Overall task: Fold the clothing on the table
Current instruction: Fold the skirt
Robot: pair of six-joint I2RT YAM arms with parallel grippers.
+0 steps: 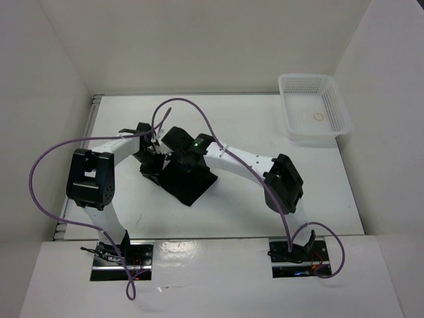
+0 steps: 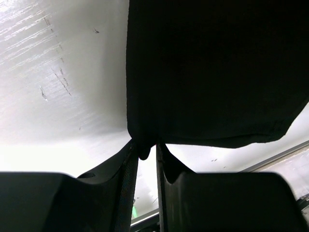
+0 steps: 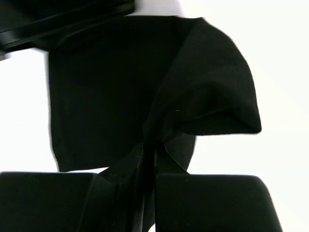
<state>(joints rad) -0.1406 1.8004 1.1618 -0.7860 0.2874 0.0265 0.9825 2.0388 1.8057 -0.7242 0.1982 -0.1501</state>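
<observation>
While the left gripper (image 2: 145,151) nips a corner of the clothing (image 1: 189,180) between nearly closed jaws and the right gripper (image 3: 153,153) clamps a raised flap, folding seems midway: already compact, it spreads ahead of both jaws on the table (image 1: 252,132), its long axis unclear.

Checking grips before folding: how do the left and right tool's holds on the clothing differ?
The left tool pinches a nub at the edge of the clothing, cloth beyond it flat; the right tool holds a bunched, bulging fold. The left tool's fingers show a slit between them; the right tool's look pressed together. Both are shut on the clothing.
</observation>
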